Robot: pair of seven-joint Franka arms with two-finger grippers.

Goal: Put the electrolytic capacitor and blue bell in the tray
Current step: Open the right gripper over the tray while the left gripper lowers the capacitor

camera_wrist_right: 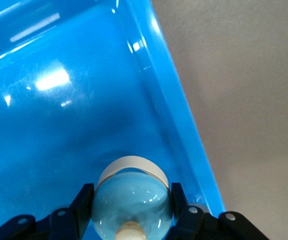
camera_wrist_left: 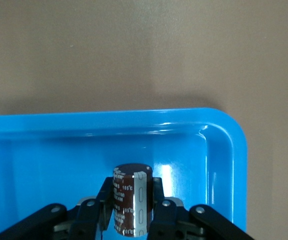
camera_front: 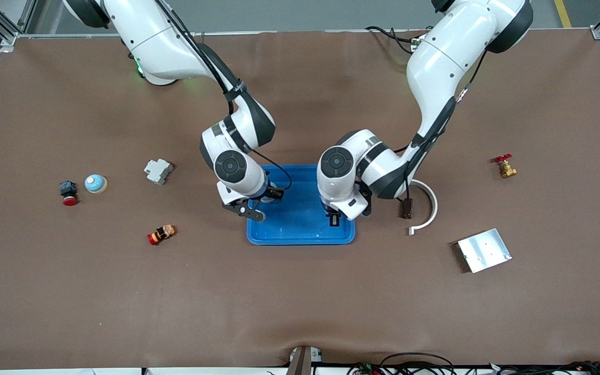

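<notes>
While both parts hang over the tray, neither is released — left gripper clamps the capacitor upright, right gripper pinches the bell; lowering avoids bounce, likely.

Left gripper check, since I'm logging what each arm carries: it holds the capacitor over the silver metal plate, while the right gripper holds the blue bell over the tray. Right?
Not quite. The left gripper holds the capacitor over the blue tray, not the silver plate, as the left wrist view shows. The right gripper does hold the blue bell over the tray.
</notes>
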